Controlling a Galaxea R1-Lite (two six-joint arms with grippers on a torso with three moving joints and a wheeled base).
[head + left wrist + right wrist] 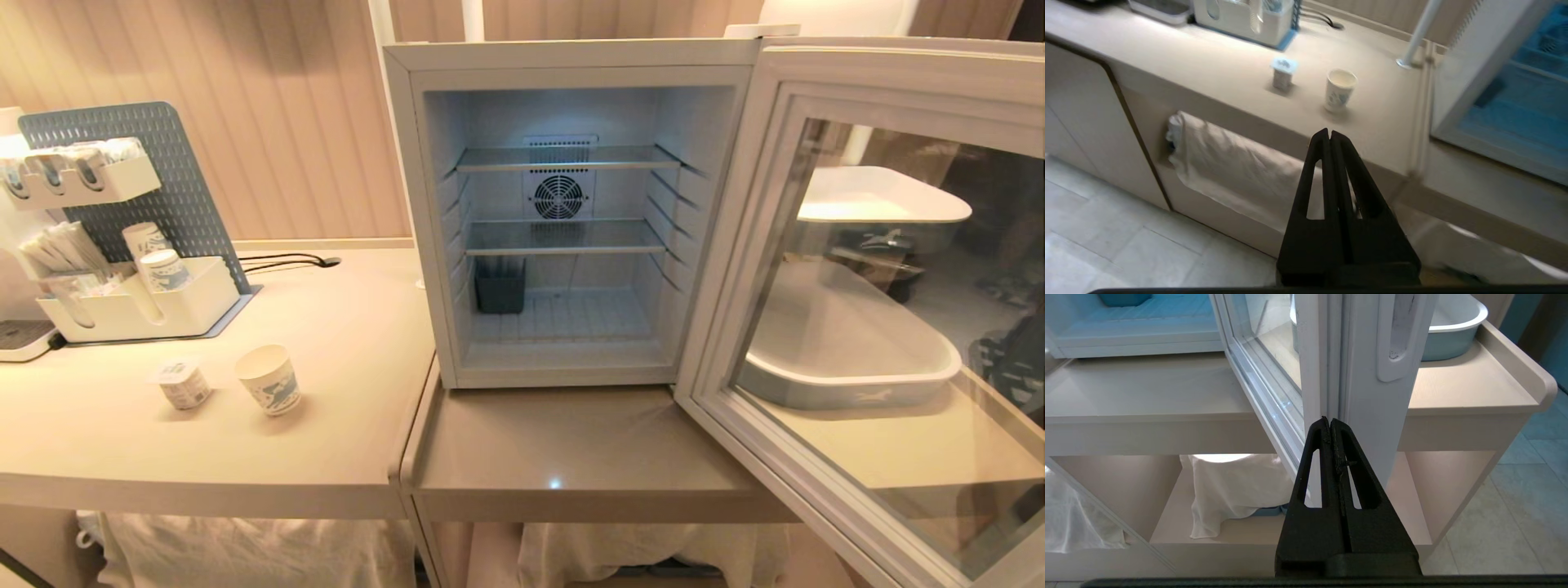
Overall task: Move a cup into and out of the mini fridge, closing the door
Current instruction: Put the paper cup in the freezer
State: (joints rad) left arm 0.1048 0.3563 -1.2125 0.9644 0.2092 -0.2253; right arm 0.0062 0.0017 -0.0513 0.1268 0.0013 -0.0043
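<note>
Both claws pressed together, empty | left claw [1330,132] low before cup [1340,89] | right claw [1329,420] below door [1372,375] edge

Patterned white cup [269,378] upright on counter; mini fridge [563,220] door [882,278] open.

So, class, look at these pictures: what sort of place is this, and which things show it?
Probably a café-style drinks counter: an organiser stocked with paper cups and sachets, a glass-doored mini fridge on the countertop, and a loose cup.
</note>
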